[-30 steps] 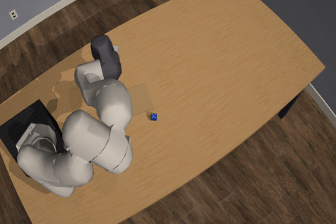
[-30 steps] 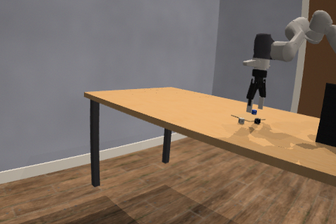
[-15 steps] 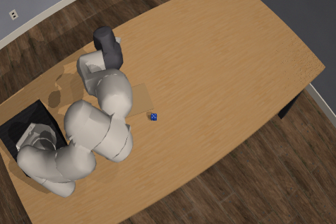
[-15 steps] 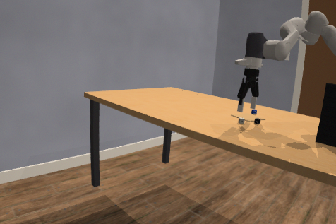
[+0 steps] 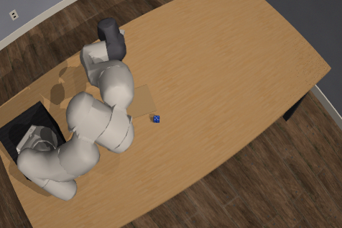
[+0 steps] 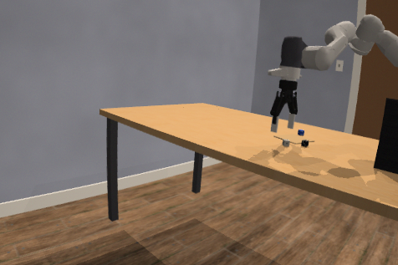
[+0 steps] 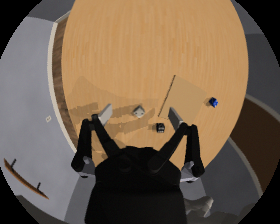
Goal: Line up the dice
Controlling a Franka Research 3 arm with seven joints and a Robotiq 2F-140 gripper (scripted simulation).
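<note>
Pincer [image 6: 283, 124] [image 7: 140, 110] is hanging released above the table [image 5: 215, 60] [image 6: 188, 121] [image 7: 151, 45], gripping nothing. White die [image 6: 286, 143] [image 7: 138, 111] is sitting off the mat [image 5: 144, 101] [image 6: 296, 144] [image 7: 185, 97], roughly mid-gap in the wrist view — likely the pick. Black die [image 6: 305, 143] [image 7: 160, 128] is lying just beside the mat, blue die [image 5: 156, 119] [image 6: 301, 132] [image 7: 213, 102] off its opposite side.

To do it well: turning the fingers onto two opposite faces, coming straight down, closing gently, lifting clear of black, setting down flat with no roll.

White is pointing a corner towards the pincer, so closing as is would be risking a twist. Being a cube, it's having no long axis. Mat is looking near square, one edge pair running roughly away from the base block [image 5: 44, 111] — usable as line guide. Numbers I'm not reading reliably.
</note>
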